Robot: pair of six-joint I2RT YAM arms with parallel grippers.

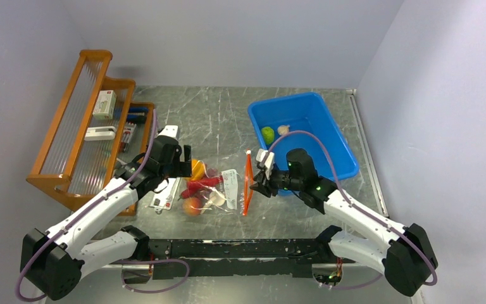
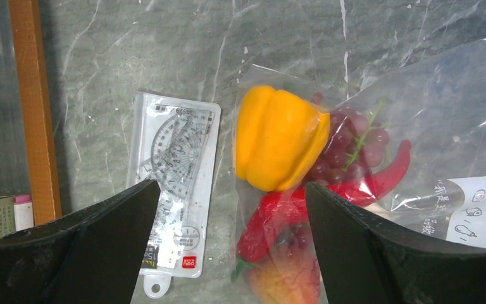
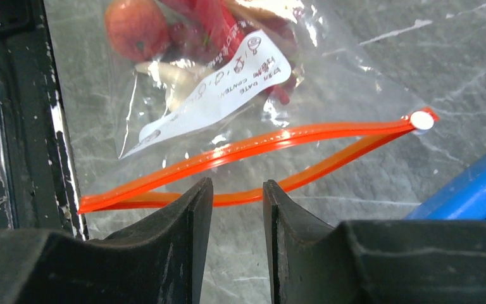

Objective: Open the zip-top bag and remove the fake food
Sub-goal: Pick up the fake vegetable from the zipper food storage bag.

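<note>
**On the grey table [image 1: 215,114], the zip-top bag [image 1: 224,190] is lying with its mouth gaping rightward**

Only the top view is taking in the whole layout. A wooden rack [image 1: 57,183] is standing at far left and a blue bin [image 1: 329,120] at far right. The bag is lying between the two arms, near the front edge. Its long axis is running left to right, with the orange zip strip [image 1: 247,183] facing the right arm and the bin. That view alone is showing a green lime [image 1: 267,134] and a pale piece [image 1: 283,129] sitting in the bin.

The left wrist camera is showing what the top view blurs. A yellow-orange bell pepper [image 2: 278,136], purple grapes [image 2: 354,142] and red chillies [image 2: 278,215] are lying inside the plastic, with a clear protractor packet [image 2: 177,171] just beside the bag. The left gripper [image 2: 231,187] is hanging over them, spread wide and gripping nothing.

The right wrist camera is showing the strip's two lips bowing apart, joined at a white slider [image 3: 421,120]. The right gripper [image 3: 237,183] is sitting at the near lip with its fingers narrowly parted, a gap showing between them, not clamped.
</note>
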